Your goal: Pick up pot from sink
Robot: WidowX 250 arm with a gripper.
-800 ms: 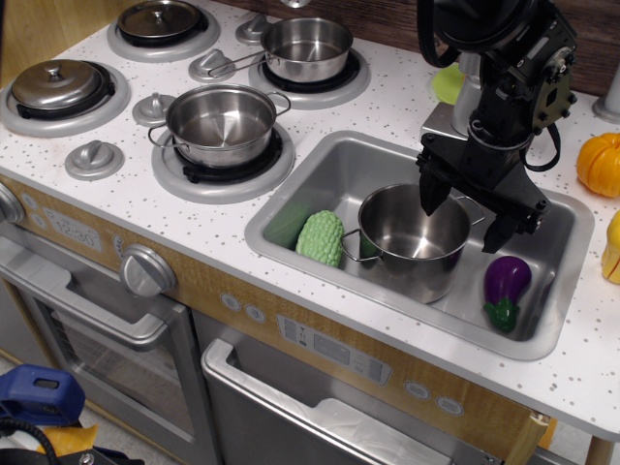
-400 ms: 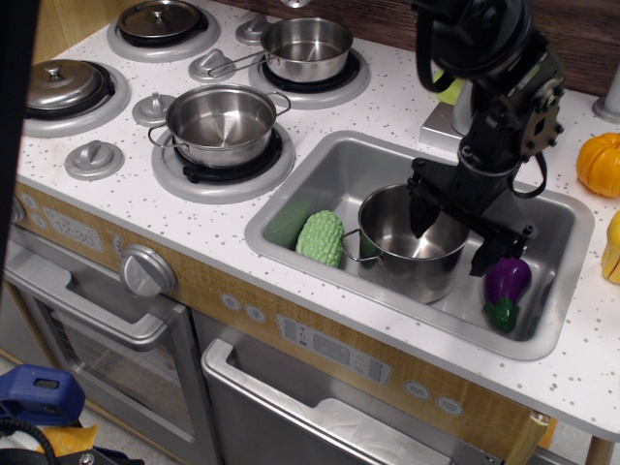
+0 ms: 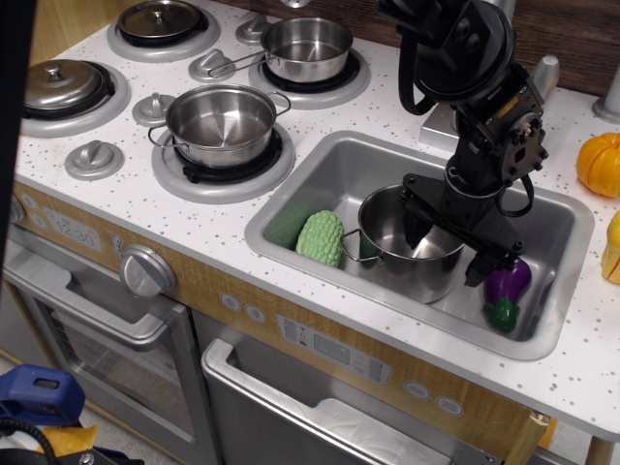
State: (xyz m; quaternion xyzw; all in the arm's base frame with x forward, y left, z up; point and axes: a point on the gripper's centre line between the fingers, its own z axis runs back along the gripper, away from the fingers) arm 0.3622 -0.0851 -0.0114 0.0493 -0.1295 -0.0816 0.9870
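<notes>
1. The black gripper (image 3: 448,239) hangs low over the sink (image 3: 320,174), its jaws spread wide apart and grasping nothing. One finger reaches down inside the pot (image 3: 412,242); the other stands outside the pot's right wall, so the near-right rim lies between them. Whether either finger touches the steel cannot be made out.
2. The pot stands upright on the sink floor, mouth facing straight up, its axis vertical. One wire loop handle shows at its left side, pointing toward the bumpy green toy vegetable (image 3: 321,237); the opposite handle is hidden behind the gripper.
3. The green vegetable sits just beside the pot on the left.
4. A purple toy eggplant (image 3: 506,289) lies in the sink's right end, near the outer finger, its top partly covered by that finger.
5. On the stove to the left, a wider two-handled steel pot (image 3: 221,124) sits on the front burner and a long-handled saucepan (image 3: 306,48) on the one behind it.
6. At the right edge an orange toy pumpkin (image 3: 601,163) rests on the speckled counter — it is cut off by the frame.
</notes>
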